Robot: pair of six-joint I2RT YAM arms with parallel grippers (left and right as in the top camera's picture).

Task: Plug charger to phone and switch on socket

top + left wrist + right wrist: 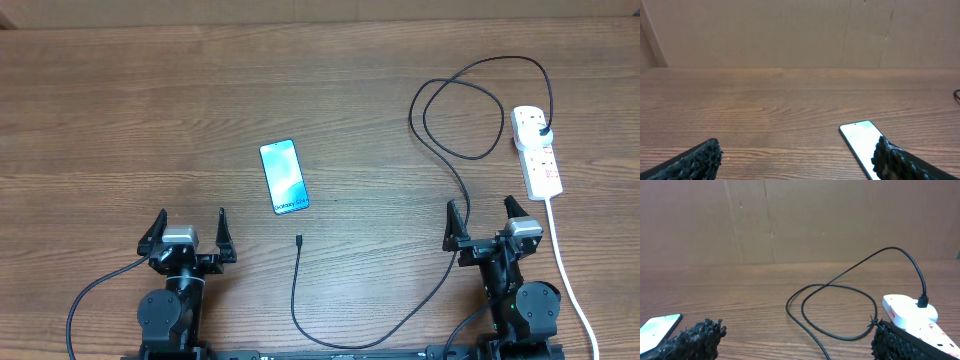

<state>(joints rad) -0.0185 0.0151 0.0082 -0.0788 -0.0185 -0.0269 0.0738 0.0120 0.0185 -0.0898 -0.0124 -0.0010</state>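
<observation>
The phone lies flat mid-table with its light-blue screen lit; it also shows in the left wrist view and at the edge of the right wrist view. The black charger cable loops on the right; its plug sits in the white power strip, and its connector tip lies loose just below the phone. My left gripper is open and empty near the front edge, left of the tip. My right gripper is open and empty, beside the strip.
The strip's white cord runs down the right side toward the front edge. The black cable curves along the front between the two arm bases. A brown cardboard wall backs the wooden table.
</observation>
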